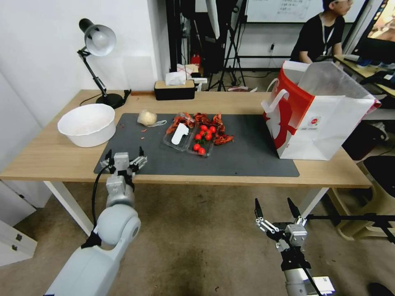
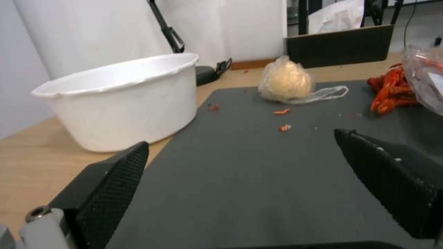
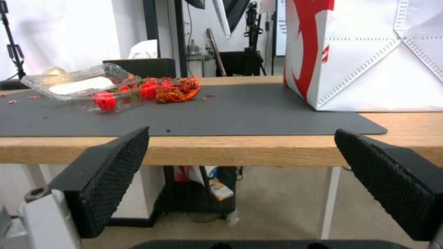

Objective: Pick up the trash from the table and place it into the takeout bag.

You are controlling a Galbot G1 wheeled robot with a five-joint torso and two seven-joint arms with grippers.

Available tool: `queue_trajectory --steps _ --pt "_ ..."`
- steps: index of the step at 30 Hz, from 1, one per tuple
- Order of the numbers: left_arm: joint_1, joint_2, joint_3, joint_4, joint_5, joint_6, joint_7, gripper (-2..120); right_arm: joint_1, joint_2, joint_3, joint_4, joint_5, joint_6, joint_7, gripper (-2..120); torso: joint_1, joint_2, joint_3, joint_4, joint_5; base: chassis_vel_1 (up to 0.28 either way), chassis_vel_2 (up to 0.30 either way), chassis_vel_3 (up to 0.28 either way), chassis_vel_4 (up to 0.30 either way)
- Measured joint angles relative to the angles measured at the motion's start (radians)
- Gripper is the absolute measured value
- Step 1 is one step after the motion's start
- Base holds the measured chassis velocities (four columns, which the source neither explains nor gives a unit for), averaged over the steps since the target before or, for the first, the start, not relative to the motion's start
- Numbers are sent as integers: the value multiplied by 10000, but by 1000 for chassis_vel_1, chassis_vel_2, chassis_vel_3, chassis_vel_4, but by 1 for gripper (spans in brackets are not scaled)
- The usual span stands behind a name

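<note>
Light-wood table, matt grey mat, paper takeout bag

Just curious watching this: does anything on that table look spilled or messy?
Yes. Red shell scraps lie strewn on the dark mat around an open clear tray of small red tomatoes, with crumbs scattered near the bagged pale wad.

Wooden table carries grey mat, bag.

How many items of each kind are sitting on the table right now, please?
Bowl: 1
Wad: 1
Clear tray: 1
Takeout bag: 1
Desk lamp: 1
Tissue box: 1
Total: 6, leaving aside the loose red scraps.
</note>
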Motion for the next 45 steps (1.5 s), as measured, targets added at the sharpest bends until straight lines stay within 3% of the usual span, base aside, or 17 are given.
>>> queue_trajectory --steps 21,45 --pt "2268 -551 -529 -669 542 -610 853 100 65 -13 -48 -24 -2 -9 7 100 1 0 0 0 0 0 0 0 0" --pt "3160 -1003 -757 -852 1449 -1649 1533 100 100 -20 -48 -63 31 181 -32 100 2 -1 0 0 0 0 0 0 0"
